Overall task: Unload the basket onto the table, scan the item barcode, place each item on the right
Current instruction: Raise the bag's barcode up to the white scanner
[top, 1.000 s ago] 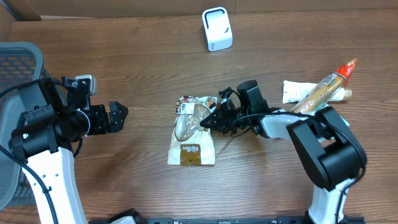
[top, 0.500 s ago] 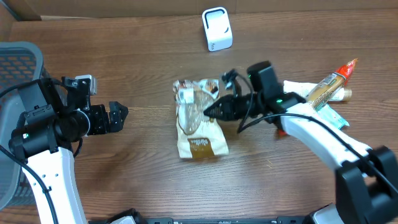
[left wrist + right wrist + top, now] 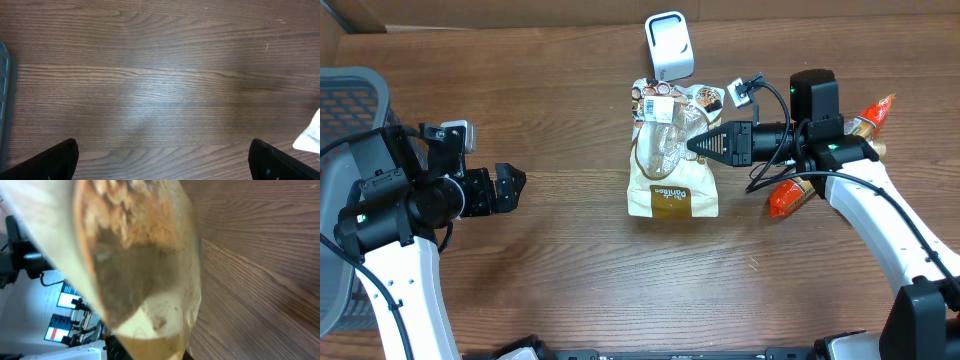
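While the scan itself cannot be confirmed as done, the pickup and most of the carry are complete. The right gripper [image 3: 698, 146] is clenched on the bag [image 3: 665, 195], pinching it at its right side about halfway up, with the arm reaching in from the right edge of the worktop [image 3: 560, 280].

The bag sits toward the far edge, at mid-width, with its top end just beside the scanner [image 3: 668, 47]. From above I cannot tell whether the two touch. The bag fills the right wrist view and hangs close to the lens, which suggests it is raised off the wood rather than lying flat. That is a judgement only.

White labels show at the bag's top end, nearest the scanner. They are too small to tell which one carries the barcode, or whether it faces the scanner window.

The left gripper [image 3: 515, 188] stands released near the left edge, well apart from the bag. Its wrist view shows only bare wood between the spread fingers. It plays no part at this stage.

A tube [image 3: 786, 198] lies near the right edge, partly under the right arm, and is not being handled.

Outstanding, in my assessment:
- Turn the barcode label toward the scanner window.
- Hold it there until it reads.
- Set the bag down.

No picture shows a successful read, so I record the task as well advanced but not finished.
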`<state>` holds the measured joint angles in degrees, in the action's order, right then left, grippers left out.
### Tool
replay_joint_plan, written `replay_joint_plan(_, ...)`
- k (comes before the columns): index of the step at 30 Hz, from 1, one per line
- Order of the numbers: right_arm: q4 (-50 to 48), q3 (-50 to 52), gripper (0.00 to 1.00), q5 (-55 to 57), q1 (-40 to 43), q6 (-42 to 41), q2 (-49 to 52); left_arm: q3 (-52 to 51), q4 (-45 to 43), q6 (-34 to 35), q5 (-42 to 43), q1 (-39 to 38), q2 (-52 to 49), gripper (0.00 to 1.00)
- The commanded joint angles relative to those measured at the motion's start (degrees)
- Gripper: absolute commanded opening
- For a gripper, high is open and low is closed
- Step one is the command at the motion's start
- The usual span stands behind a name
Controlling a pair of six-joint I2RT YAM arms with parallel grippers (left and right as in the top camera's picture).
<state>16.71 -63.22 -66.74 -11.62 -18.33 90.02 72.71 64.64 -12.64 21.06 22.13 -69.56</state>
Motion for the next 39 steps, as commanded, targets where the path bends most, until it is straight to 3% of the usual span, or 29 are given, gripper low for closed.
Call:
replay_joint_plan(1, 0.0, -1.4, 0.04, -1.2, 0.0, 0.8, -2.2, 0.2, -0.2, -1.5, 0.8, -0.2, -0.1, 1.0)
replay_joint_plan(6, 4.6, -5.4, 0.04, 2.5, 0.1, 0.9, -2.2, 0.2, -0.2, -1.5, 0.8, -0.2, -0.1, 1.0)
replay_joint_plan(10, 17.6, -16.7, 0.04, 11.4, 0.2, 5.2, -2.1, 0.2, -0.2, -1.5, 0.8, -0.2, -0.1, 1.0)
replay_joint_plan(14, 31.1, -30.8, 0.04, 32.2, -1.0, 8.0, -2.1, 0.2, -0.2, -1.5, 0.8, -0.2, -0.1, 0.99)
replay_joint_plan(17, 34.4, -36.8, 0.04, 53.3, -4.2, 8.0, -2.1, 0.2, -0.2, -1.5, 0.8, -0.2, -0.1, 0.99)
replay_joint_plan(23, 28.8, -37.6, 0.04, 87.7, -13.4, 14.2, 0.6, 0.2, -0.2, -1.5, 0.8, -0.2, -0.1, 0.99)
replay_joint_plan(27, 22.2, -37.6, 0.04, 99.9, -16.7, 23.5, 6.3, 0.2, -0.2, -1.5, 0.8, -0.2, -0.1, 0.99)
replay_joint_plan(33, 14.5, -37.6, 0.04, 101.4, -17.6, 32.0, 14.5, 0.2, -0.2, -1.5, 0.8, -0.2, -0.1, 0.99)
replay_joint_plan(39, 1.6, -37.5, 0.04, 101.4, -17.6, 33.2, 21.0, 0.2, -0.2, -1.5, 0.8, -0.2, -0.1, 0.99)
